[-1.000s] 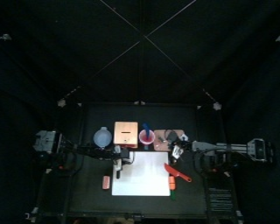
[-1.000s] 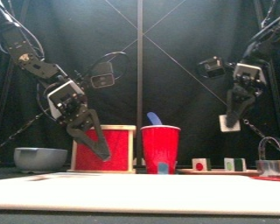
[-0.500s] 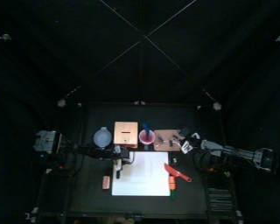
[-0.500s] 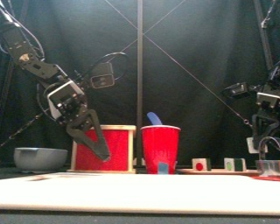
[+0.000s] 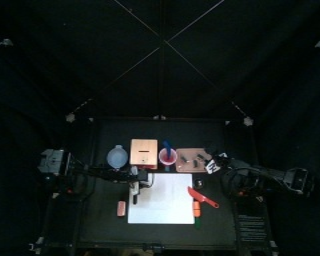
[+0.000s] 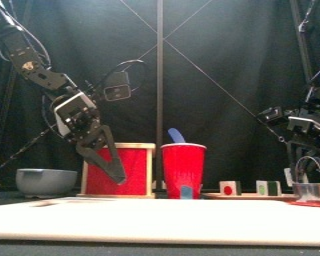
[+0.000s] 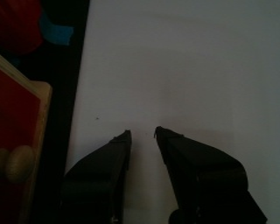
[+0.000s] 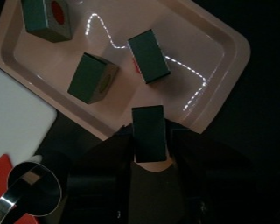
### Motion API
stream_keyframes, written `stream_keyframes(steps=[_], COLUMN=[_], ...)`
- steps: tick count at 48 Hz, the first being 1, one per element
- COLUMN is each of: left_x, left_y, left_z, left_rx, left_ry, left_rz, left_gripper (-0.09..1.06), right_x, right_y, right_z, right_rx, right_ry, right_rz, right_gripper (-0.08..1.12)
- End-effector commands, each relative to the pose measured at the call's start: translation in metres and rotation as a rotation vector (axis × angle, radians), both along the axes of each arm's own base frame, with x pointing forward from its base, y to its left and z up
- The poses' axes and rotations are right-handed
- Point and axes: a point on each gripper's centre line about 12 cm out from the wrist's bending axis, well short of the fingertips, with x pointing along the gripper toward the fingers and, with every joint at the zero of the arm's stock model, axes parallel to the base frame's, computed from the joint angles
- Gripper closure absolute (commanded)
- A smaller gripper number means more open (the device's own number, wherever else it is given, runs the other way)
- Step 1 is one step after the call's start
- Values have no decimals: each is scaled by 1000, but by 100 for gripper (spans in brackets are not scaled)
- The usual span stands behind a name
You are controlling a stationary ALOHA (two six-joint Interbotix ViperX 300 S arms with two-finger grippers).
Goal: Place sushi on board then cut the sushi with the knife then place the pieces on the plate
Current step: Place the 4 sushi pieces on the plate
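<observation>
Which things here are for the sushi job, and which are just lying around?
For the job: dark green toy sushi blocks, flat pink tray, white cutting board, red toy knife, right claw gripping one block.
Just lying about: pale wooden box with red drawer front, blue-grey bowl, round metal cutter with wire handle, red cup holding a blue toy knife.

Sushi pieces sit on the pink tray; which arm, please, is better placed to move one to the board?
Right: the right gripper hangs over the pink tray with a sushi piece at it; the left gripper is over the white board.
</observation>
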Motion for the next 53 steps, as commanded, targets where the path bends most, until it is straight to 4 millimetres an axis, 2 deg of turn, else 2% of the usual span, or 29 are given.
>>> stream_keyframes(steps=[1, 7, 12, 23, 31, 53], left_x=[7, 7, 7, 8, 8, 6], left_y=[1, 1, 1, 1, 1, 0], left_z=[9, 9, 9, 11, 15, 15], left_rx=[0, 0, 1, 5, 3, 5], left_ry=[-34, -32, -32, -40, -48, -46], left_rz=[3, 3, 2, -1, 0, -4], left_gripper=[26, 26, 26, 26, 26, 26], right_x=[6, 12, 16, 32, 50, 79], right_y=[-5, -8, -11, -20, -18, -11], right_z=[3, 4, 6, 33, 44, 43], right_rx=[-11, -16, -22, -85, -134, -144], right_ry=[-22, -36, -36, -89, -130, -153], right_rz=[-3, 1, 3, 29, 104, 194], right_gripper=[25, 19, 18, 18, 18, 18])
